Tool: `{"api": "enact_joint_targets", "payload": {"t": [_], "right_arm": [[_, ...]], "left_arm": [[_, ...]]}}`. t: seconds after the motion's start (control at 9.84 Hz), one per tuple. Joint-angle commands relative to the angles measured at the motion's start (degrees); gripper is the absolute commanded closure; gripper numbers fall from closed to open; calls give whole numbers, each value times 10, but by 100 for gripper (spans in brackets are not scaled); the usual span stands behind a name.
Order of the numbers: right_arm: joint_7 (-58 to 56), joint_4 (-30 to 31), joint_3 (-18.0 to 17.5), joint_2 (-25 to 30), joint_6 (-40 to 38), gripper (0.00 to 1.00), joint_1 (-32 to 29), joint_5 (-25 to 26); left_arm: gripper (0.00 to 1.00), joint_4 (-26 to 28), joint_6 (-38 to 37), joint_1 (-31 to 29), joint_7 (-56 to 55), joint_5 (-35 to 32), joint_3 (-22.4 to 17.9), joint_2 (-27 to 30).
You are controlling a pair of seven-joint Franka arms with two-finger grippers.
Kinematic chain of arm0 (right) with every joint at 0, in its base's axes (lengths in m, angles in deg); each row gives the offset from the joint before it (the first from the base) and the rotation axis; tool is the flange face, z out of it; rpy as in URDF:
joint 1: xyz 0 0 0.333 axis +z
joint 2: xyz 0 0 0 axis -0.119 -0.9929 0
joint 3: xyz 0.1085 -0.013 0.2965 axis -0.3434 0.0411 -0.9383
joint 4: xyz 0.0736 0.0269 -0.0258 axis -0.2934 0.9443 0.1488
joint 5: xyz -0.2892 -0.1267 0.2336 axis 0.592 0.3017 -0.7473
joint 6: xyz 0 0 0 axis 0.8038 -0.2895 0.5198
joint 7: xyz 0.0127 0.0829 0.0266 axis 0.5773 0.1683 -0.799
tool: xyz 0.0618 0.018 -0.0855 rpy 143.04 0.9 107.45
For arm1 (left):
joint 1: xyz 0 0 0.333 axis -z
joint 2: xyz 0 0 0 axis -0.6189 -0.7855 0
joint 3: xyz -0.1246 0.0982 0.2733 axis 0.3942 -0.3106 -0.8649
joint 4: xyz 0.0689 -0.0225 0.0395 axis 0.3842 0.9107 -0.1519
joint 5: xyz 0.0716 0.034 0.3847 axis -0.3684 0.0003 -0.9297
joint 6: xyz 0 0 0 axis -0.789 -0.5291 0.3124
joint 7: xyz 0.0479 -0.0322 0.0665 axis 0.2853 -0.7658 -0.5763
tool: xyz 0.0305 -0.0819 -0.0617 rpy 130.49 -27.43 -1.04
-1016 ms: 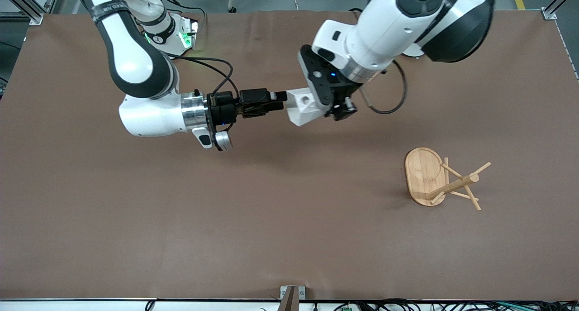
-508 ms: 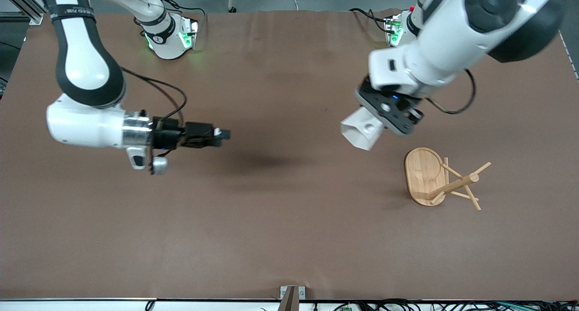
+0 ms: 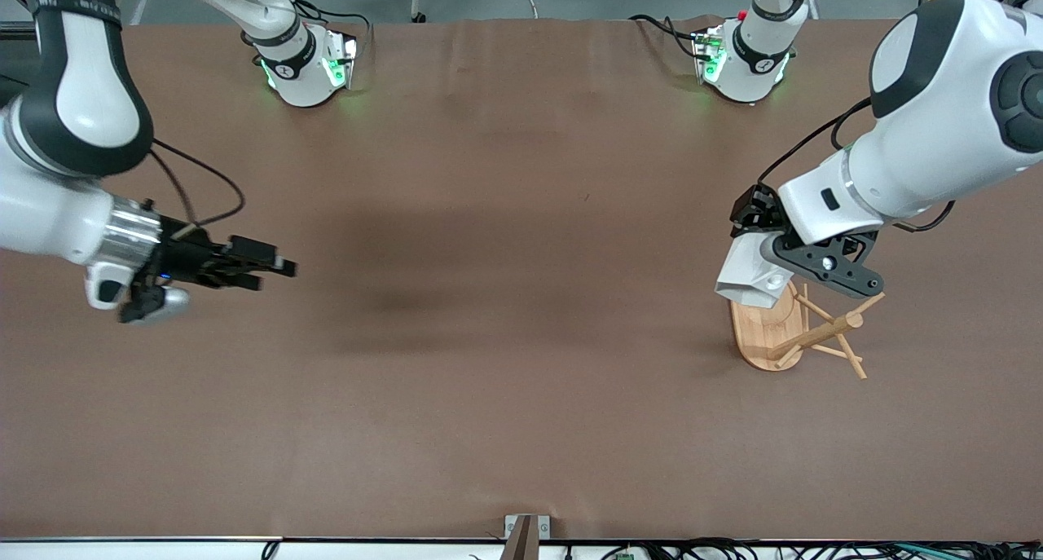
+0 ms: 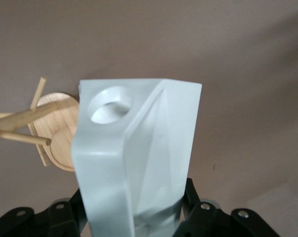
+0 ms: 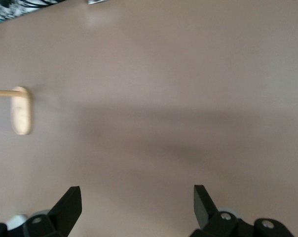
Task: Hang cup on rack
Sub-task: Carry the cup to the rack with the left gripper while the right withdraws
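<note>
Cup (image 3: 745, 276) now carried over the rack (image 3: 766, 328); right gripper (image 3: 273, 268) withdrawn.
Left gripper (image 3: 762, 260) fingers clamp cup, handle hole toward pegs; right fingers apart.

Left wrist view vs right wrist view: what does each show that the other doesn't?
Only the left wrist view: the cup held in the left end effector, the round hole in its handle tab, and the rack's thin pegs close beside the cup.

Only the right wrist view: the right end effector, open and empty over bare table.

Both: the bamboo rack on the brown table, near in the left wrist view, small and distant in the right.
</note>
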Motion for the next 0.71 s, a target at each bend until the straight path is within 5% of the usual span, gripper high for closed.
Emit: {"api": "enact_joint_targets", "payload": {"t": [0.0,0.3,0.61], "right_arm": [[4,-24,-9,27,1,0,-25,114],[28,-68,-11,49,-42,0,-50,251],[60,-169,-23,51,-173,0,-84,284]], "left_arm": [[85,97,55,3,-64,-45,8,26],[85,235,185,-2,-73,-46,11,78],[85,278,235,-15,-30,-47,11,85]]}}
